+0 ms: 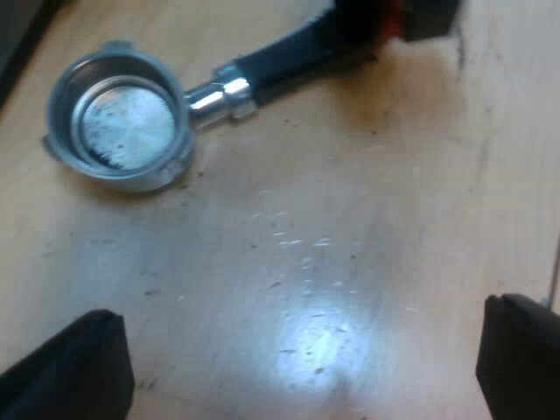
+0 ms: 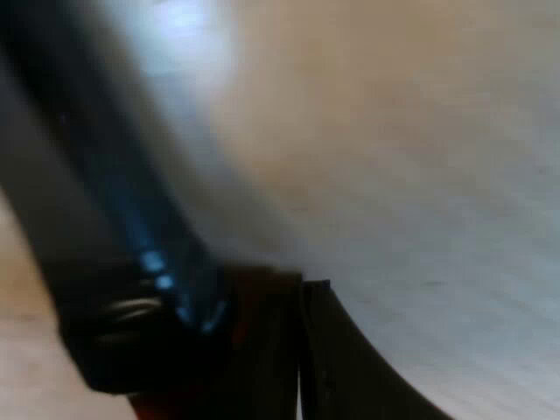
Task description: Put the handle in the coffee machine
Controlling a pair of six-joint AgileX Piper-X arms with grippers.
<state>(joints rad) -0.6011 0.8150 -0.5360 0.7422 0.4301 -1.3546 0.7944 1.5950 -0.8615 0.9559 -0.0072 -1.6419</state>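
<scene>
Left end effector (image 1: 302, 311): two black fingers (image 1: 70, 367) are visible, set wide apart, with nothing between them. Only the tip portions show, and the rest of each finger is cut off. The end effector hangs over bare table (image 1: 350, 219), well apart from the task item. A bright glare patch lies on the table surface between the fingers.

Task item: one metal holder (image 1: 118, 122) lies loose on the table, with its open bowl (image 1: 122, 127) facing up. The bowl floor shows bright metal with dark specks, but the contents cannot be identified further. One chrome collar (image 1: 223, 92) joins the bowl to one dark handle (image 1: 289, 57), which runs away from the bowl and rests on the table. The red end (image 1: 391, 19) is partly hidden.

Right end effector (image 1: 430, 16): seen from the left wrist view, one dark block sits at the red end, cut off and blurred. In the right wrist view the handle (image 2: 105, 219) passes very close and is out of focus. Whether this end effector is apart or clamped on the handle cannot be told.

One dark strip (image 1: 17, 39) borders the table beyond the bowl. It is cut off and cannot be identified.
</scene>
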